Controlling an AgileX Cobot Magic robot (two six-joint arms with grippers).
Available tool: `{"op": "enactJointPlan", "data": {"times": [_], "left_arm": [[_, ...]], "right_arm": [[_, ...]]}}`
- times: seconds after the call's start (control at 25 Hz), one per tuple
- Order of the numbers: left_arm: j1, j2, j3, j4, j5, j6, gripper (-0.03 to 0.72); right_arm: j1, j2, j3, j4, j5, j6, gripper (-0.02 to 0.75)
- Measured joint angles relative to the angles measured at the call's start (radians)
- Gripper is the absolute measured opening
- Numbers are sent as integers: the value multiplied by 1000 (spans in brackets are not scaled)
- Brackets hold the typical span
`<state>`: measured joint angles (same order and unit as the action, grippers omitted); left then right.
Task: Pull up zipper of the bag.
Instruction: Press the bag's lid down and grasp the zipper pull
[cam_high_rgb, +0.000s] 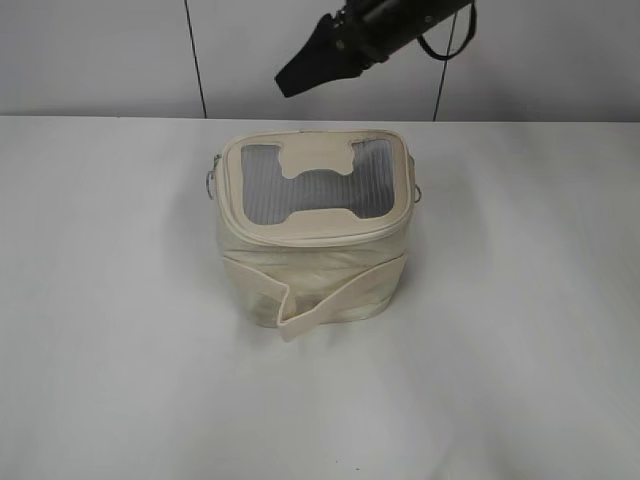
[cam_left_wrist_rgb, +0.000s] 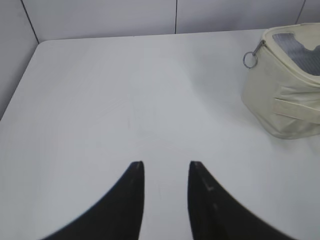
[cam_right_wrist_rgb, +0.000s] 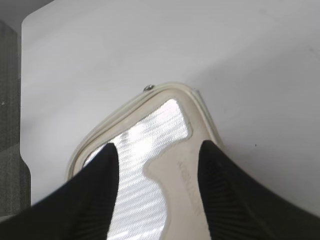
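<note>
A cream bag (cam_high_rgb: 315, 245) with a grey mesh lid stands in the middle of the white table; its zipper runs round the lid's rim. It also shows in the left wrist view (cam_left_wrist_rgb: 290, 95) at the far right, and in the right wrist view (cam_right_wrist_rgb: 160, 150) from above. A small metal zipper pull (cam_right_wrist_rgb: 148, 88) sits at the lid's rim. My right gripper (cam_high_rgb: 300, 75) hangs above and behind the bag, open and empty (cam_right_wrist_rgb: 157, 150). My left gripper (cam_left_wrist_rgb: 165, 167) is open and empty over bare table, left of the bag; the exterior view does not show it.
A metal ring (cam_left_wrist_rgb: 249, 59) hangs at the bag's left side, another (cam_high_rgb: 418, 193) at its right. A loose cream strap (cam_high_rgb: 330, 305) lies across the bag's front. The white table (cam_high_rgb: 110, 330) extends on all sides; a grey wall stands behind.
</note>
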<state>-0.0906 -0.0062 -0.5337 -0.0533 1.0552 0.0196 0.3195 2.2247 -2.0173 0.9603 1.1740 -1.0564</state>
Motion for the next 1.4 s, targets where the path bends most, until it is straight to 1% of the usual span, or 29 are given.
{"op": "enactJointPlan", "data": {"times": [0.12,0.2,0.28,0.4,0.56,0.96,1.0,1.04,1.12,1.16,1.2,1.24,1.28,1.4], "left_arm": [[0,0,0,0,0,0,228],[0,0,0,0,0,0,228],[0,0,0,0,0,0,228],[0,0,0,0,0,0,228],[0,0,0,0,0,0,228],[0,1,0,0,0,0,228],[0,9,0,0,-1,0,228],[0,19,0,0,-2,0,228],[0,63,-2,-2,-7,0,228],[0,91,-8,-13,-18,4,230],[0,129,-16,-25,-35,21,233],[0,175,-25,-51,-70,45,239],[0,226,-37,-89,-117,81,246],[0,409,-69,-248,-305,235,279]], "right_arm": [[37,144,-213,-10,19,54,409],[61,208,-313,-27,22,87,409],[84,252,-372,-51,22,112,410],[102,295,-393,-63,29,123,410],[105,313,-393,-81,32,134,412],[105,314,-395,-179,34,180,409],[105,314,-396,-183,34,182,396],[105,314,-396,-188,35,183,361],[106,314,-396,-190,41,184,229],[107,314,-396,-191,43,184,129],[107,314,-396,-192,43,184,78],[107,314,-396,-192,43,185,57],[107,314,-396,-192,43,185,57],[107,314,-396,-191,43,186,57]]}}
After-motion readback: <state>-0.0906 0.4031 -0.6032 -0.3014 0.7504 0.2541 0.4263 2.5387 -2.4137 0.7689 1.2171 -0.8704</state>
